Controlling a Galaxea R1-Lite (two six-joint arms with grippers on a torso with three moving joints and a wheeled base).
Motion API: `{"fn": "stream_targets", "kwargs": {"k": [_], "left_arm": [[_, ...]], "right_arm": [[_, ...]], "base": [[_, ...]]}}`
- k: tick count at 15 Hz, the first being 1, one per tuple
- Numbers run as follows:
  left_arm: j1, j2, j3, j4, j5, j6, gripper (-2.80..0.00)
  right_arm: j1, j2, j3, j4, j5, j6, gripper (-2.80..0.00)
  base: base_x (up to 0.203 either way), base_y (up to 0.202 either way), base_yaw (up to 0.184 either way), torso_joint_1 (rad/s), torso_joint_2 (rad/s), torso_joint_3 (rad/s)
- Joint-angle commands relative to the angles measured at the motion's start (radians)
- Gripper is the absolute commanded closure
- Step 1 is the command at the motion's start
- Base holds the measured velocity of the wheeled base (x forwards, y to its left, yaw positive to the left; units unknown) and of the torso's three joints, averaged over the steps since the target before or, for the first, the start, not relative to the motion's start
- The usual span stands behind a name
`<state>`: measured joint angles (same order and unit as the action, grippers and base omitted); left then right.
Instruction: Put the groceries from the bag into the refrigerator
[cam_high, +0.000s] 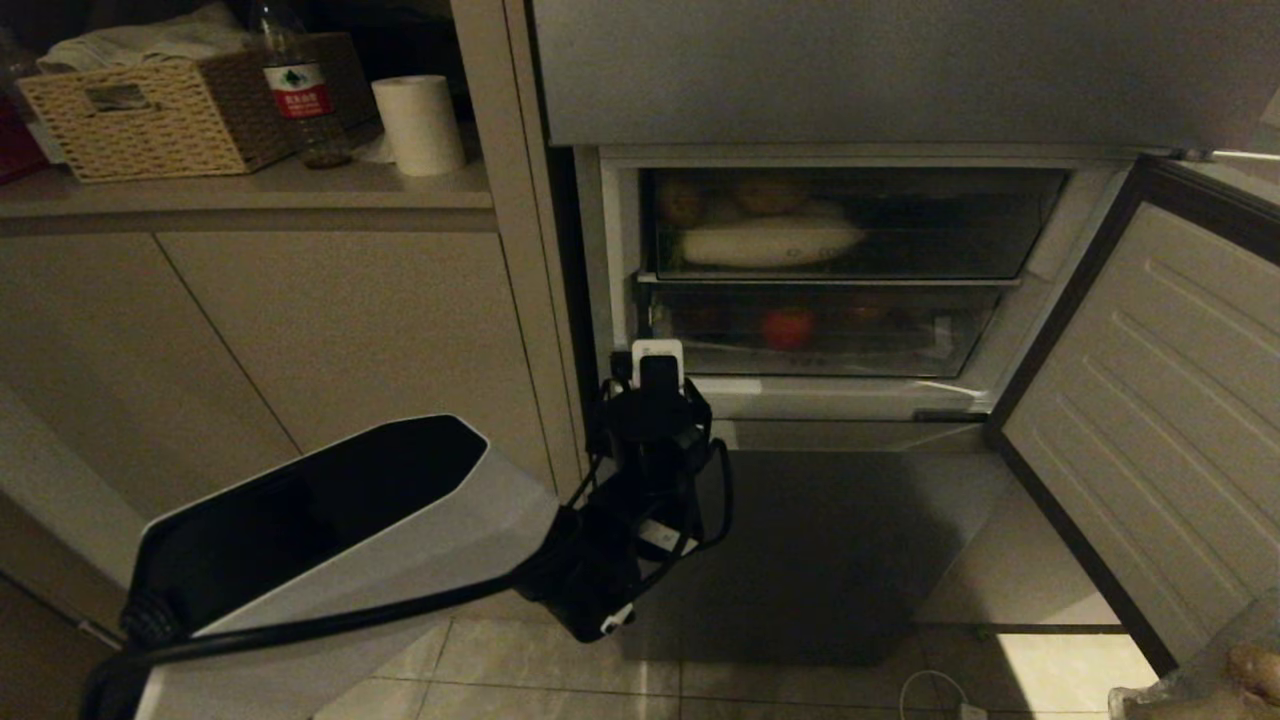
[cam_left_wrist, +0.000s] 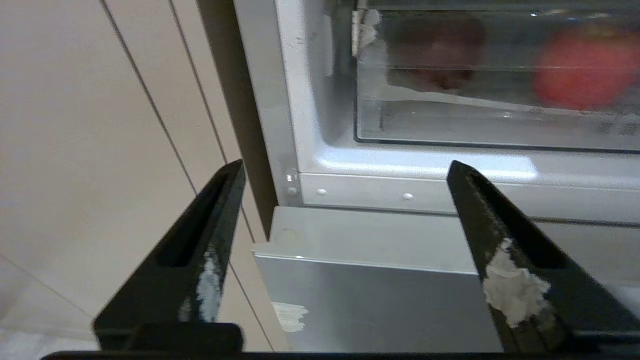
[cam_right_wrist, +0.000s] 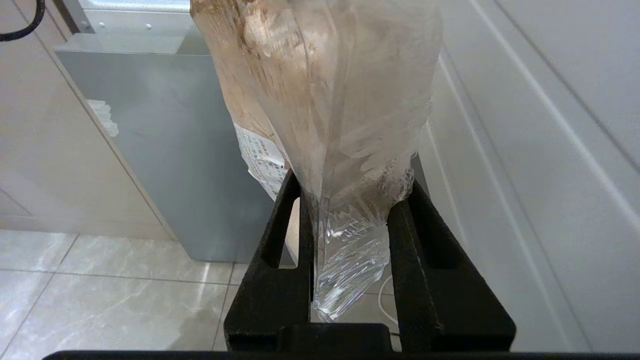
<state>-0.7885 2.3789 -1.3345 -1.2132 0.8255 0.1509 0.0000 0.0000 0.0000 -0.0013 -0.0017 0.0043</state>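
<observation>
Left claw (cam_left_wrist: 345, 170) gapes before two refrigerator (cam_high: 900, 90) drawers.

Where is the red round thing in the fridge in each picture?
Head view: the red round thing sits in the lower clear drawer of the open refrigerator, near the middle of the picture.
Left wrist view: the same red thing shows blurred behind the drawer front, beyond the open left gripper.
Right wrist view: not in it.
Shared landmark: the drawer's clear front, in the head and left wrist views.
</observation>
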Motion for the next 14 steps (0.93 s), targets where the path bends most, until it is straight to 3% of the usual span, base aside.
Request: {"fn": "stream_targets", "kwargs": {"k": [1,4,14], "left_arm": [[0.008,0.005,-0.005,-0.005,-0.001,0.000,-2.80],[0.011,0.010,-0.031,-0.003,-0.010,-0.002,-2.80],[0.003,-0.027,0.084,-0.014,-0.013,-0.011,-2.80]], "right_arm": [[0.000,0.000,0.000,0.000,0.000,0.000,0.00],[0.000,0.000,-0.001,0.000,0.000,0.000,0.00],[0.000,0.000,-0.001,0.000,0.000,0.000,0.00]], "base": [[0.000,0.000,0.000,0.000,0.00,0.000],[0.000,0.000,0.000,0.000,0.00,0.000],[0.000,0.000,0.000,0.000,0.00,0.000]]}}
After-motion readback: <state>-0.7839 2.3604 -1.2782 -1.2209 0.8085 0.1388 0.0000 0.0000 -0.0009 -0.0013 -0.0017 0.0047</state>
